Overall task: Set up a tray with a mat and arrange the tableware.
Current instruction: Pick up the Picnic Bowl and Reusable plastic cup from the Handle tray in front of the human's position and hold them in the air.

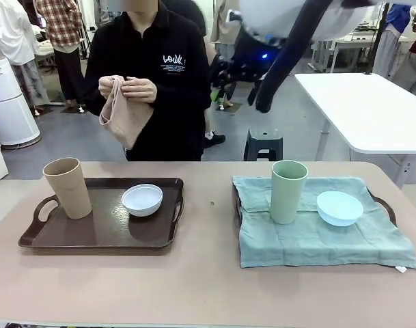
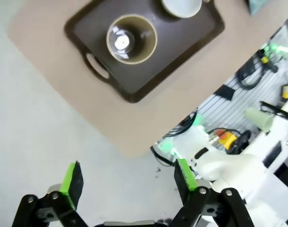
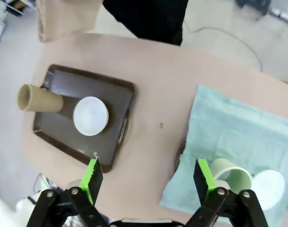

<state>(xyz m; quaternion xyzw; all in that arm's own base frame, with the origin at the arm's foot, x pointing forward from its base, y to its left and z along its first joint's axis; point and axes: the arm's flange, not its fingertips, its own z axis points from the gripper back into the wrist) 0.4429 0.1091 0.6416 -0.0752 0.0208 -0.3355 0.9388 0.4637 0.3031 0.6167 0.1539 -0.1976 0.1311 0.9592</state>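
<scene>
Found the tan tumbler (image 1: 67, 186) upright at 9 o'clock on the bare brown tray (image 1: 98, 236), with the white bowl (image 1: 142, 199) near it toward 3 o'clock; judged both merely parked there, since no mat lay under them. Saw the pale green tumbler (image 1: 288, 191) standing on the green mat (image 1: 317, 242), the light blue bowl (image 1: 339, 208) just beside it at 3 o'clock; took that side for done. Noted a tan cloth (image 1: 126, 116) bunched in the person's hands (image 1: 136, 89) at 12 o'clock beyond the desk (image 1: 194, 287), probably the mat meant for the brown tray. Saw the left jaws apart and empty over the floor off the desk's edge, and the right jaws apart and empty high above the desk, likely held clear to leave the person room. Could make out little of the second tray (image 1: 386, 205) under the green mat beyond a dark handle at 3 o'clock. Could not tell whether the bright spot inside the tan tumbler, seen from the left wrist, was glare or something else.
</scene>
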